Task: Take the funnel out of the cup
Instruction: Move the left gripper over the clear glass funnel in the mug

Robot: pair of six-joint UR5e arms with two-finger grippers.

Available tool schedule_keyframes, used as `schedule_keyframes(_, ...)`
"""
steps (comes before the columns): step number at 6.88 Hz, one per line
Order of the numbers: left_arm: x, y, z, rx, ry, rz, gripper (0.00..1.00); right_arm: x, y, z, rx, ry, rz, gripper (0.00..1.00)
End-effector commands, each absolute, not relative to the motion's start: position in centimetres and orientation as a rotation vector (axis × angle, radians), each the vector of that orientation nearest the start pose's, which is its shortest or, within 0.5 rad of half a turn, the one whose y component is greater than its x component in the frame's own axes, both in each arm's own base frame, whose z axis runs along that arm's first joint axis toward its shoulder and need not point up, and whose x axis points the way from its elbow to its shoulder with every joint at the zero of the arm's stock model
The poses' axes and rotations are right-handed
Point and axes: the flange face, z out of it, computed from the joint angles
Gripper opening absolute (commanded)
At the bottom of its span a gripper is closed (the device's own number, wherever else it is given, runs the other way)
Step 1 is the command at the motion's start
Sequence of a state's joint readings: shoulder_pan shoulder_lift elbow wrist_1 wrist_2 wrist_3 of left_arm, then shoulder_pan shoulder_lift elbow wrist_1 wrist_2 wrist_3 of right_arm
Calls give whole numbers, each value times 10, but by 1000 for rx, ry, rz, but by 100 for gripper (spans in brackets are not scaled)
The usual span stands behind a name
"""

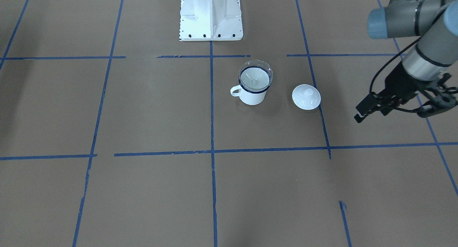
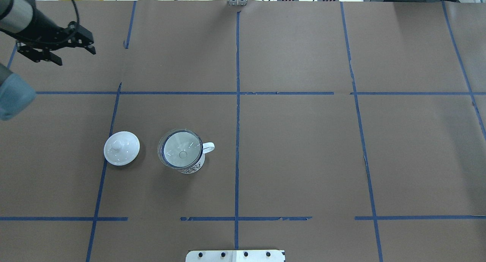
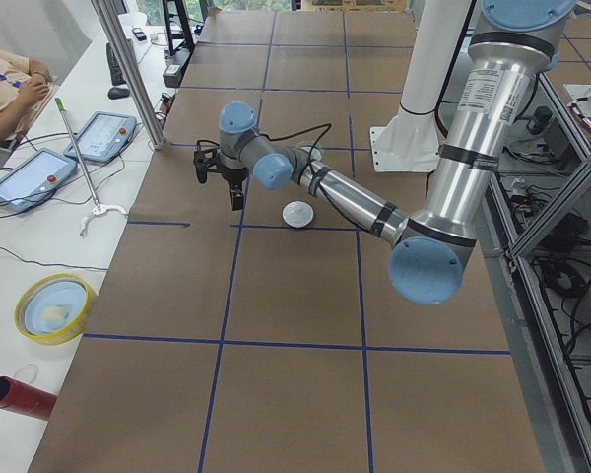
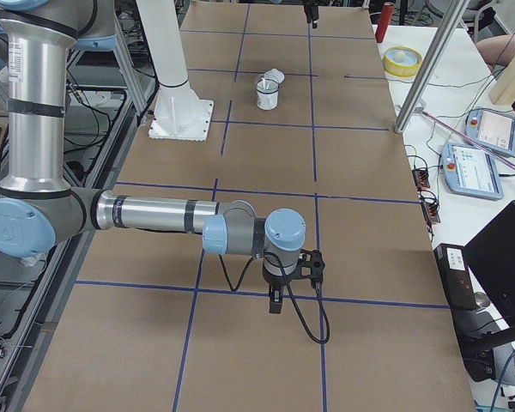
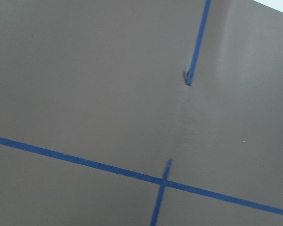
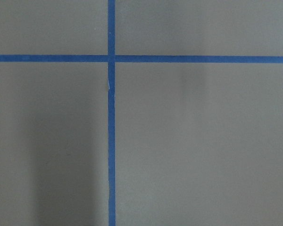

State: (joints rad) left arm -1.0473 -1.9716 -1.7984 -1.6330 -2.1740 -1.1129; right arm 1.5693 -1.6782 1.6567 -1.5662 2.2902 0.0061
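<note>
The cup [image 1: 252, 96] is a white enamel mug with a dark blue rim, standing upright near the table's middle with its handle to one side. The clear funnel [image 1: 254, 76] sits in its mouth, spout down. Both also show in the overhead view: funnel [image 2: 181, 148], cup [image 2: 194, 167]. My left gripper [image 2: 76, 57] is open and empty, held above the table far from the cup, beyond the lid; it also shows in the front view [image 1: 389, 117]. My right gripper [image 4: 277, 296] shows only in the right side view, far from the cup; it is open.
A white round lid with a knob [image 1: 306, 96] lies on the table beside the cup, on the left arm's side. The robot's white base [image 1: 211, 14] stands behind the cup. A yellow bowl [image 3: 54, 307] sits at the far edge. Blue tape lines cross the brown table.
</note>
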Motion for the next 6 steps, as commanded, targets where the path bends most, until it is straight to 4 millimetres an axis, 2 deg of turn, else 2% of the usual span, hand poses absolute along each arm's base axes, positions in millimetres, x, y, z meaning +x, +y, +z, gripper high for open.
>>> schedule_keyframes(1,313,-550,276,17,858,-380,100,67,-445,670,-19,-719,10,100)
schedule_keyframes(2,342,-541,253,68,859,-364,99,67,-445,670,-19,-719,10,100)
schedule_keyframes(3,360,-533,228,38,890,-406,99,67,-445,670,-19,-719,10,100)
schedule_keyframes(4,367,-521,206,-43,939,-520,100,67,-445,670,-19,-719,10,100)
schedule_keyframes(5,386,-499,193,-149,960,-603,100,67,-445,670,-19,-719,10,100)
schedule_keyframes(6,395,-497,186,-183,936,-641,100,67,-445,670,-19,-719,10,100)
